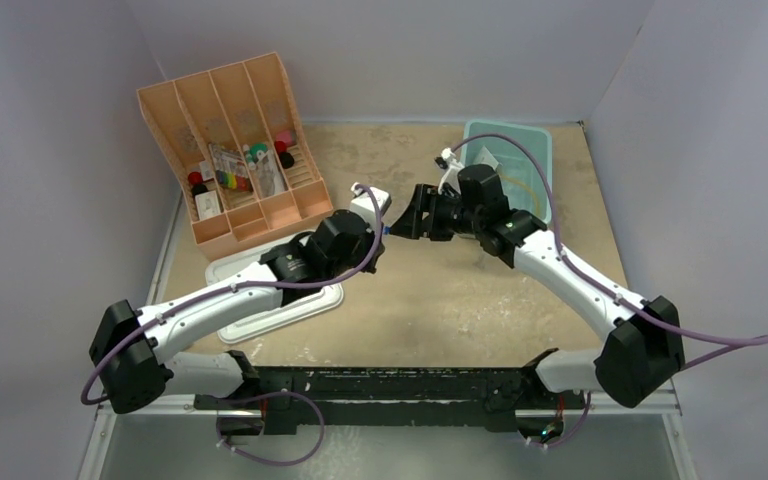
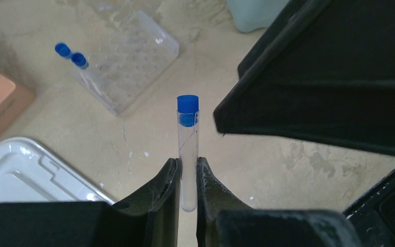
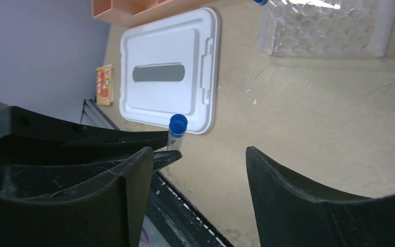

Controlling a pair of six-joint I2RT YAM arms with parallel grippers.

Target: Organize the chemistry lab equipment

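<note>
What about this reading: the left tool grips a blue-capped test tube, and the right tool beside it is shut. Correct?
Not quite. The right tool is open, not shut; the right wrist view shows its fingers spread wide. The left tool does grip the blue-capped test tube.

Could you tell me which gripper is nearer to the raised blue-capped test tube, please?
Left. The left gripper is shut on the test tube at its lower part; the right gripper is open close beside it, not touching.
</note>
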